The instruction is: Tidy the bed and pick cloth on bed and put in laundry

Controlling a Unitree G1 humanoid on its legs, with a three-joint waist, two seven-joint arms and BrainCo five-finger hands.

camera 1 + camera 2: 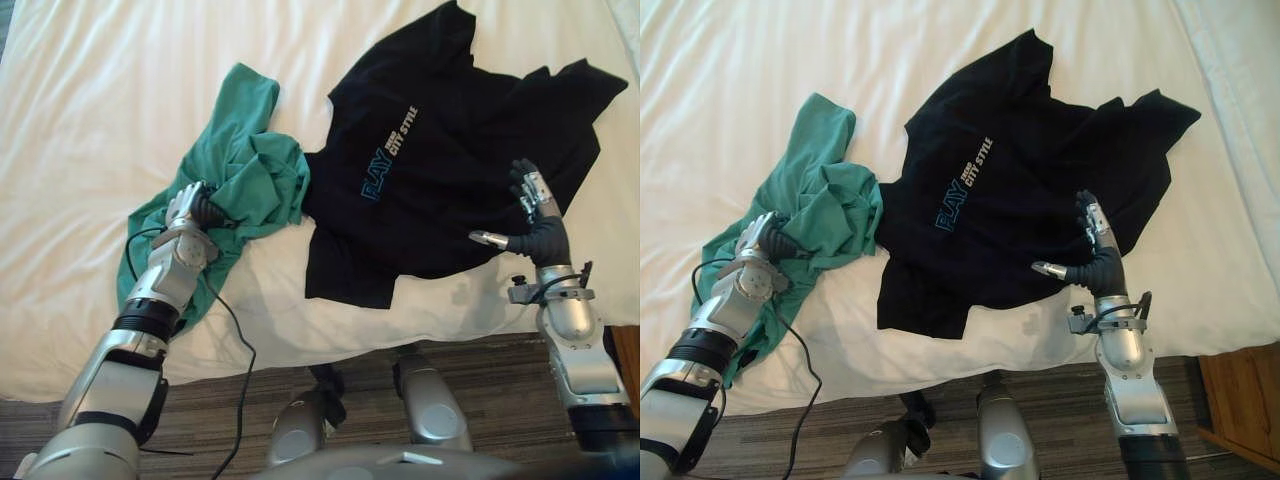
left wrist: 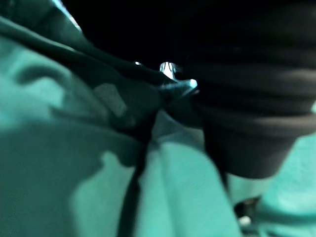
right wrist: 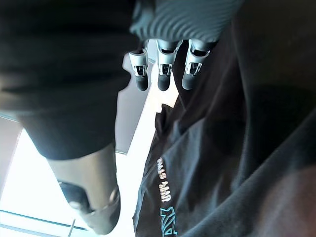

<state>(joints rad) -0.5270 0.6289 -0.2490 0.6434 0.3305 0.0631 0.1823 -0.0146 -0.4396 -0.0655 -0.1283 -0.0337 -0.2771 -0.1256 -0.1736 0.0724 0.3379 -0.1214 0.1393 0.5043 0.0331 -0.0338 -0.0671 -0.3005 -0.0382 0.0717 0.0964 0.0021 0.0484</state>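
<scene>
Here, in the left eye view, two garments lie on the white bed sheet point(image 1: 80, 120): a crumpled green T-shirt point(image 1: 250, 170) toward the robot's left, and a black printed T-shirt point(image 1: 440, 130) spread flat beside it, their edges touching in the middle; the left hand point(image 1: 190, 208) is pushed into the green shirt's folds, and whether it has closed on the cloth cannot be told; the right hand point(image 1: 545, 240) hovers over the black shirt's near right hem, fingers point(image 1: 530, 190) straight and spread, thumb out to the side, holding nothing. The right eye view shows the same layout, with a wooden bedside cabinet point(image 1: 1240, 400) on the carpet point(image 1: 1055, 390) past the bed's right corner. In the left wrist view green cloth bunches right up against the hand's dark cover, hiding the grasp. In the right wrist view the fingertips stand in an open row with the thumb well apart; the black shirt lies below them, seemingly untouched. The step in hand looks like gathering both shirts; to do it well, the right hand should likely come down onto the hem and curl in a thick fold rather than a single layer; the left should secure a full bunch before lifting, since a loose sleeve could trail or drag the black shirt.
</scene>
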